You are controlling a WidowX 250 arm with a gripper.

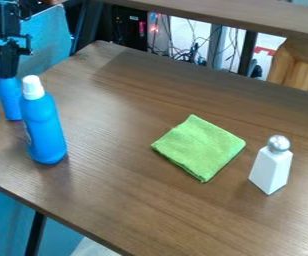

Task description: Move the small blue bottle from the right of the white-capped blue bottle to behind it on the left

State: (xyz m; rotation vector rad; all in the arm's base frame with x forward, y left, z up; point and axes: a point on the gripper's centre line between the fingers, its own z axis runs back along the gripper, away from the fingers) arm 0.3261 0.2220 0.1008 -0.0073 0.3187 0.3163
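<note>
The gripper (4, 61) hangs down at the upper left, over the table's left end. Directly below it stands a slim blue object (10, 99), its top meeting the gripper's lower end; whether it is held cannot be made out. Just right of these, a larger blue bottle (44, 127) with a white cap stands upright. A folded green cloth (199, 148) lies flat right of the table's middle. To the right of the cloth, a white, four-sided shaker (271, 167) with a silver round top stands upright.
The brown wooden table (123, 200) has its near edge running from the left down to the bottom. Behind it are a raised wooden shelf (230, 15), loose cables and a light wooden piece (300, 62) at the upper right.
</note>
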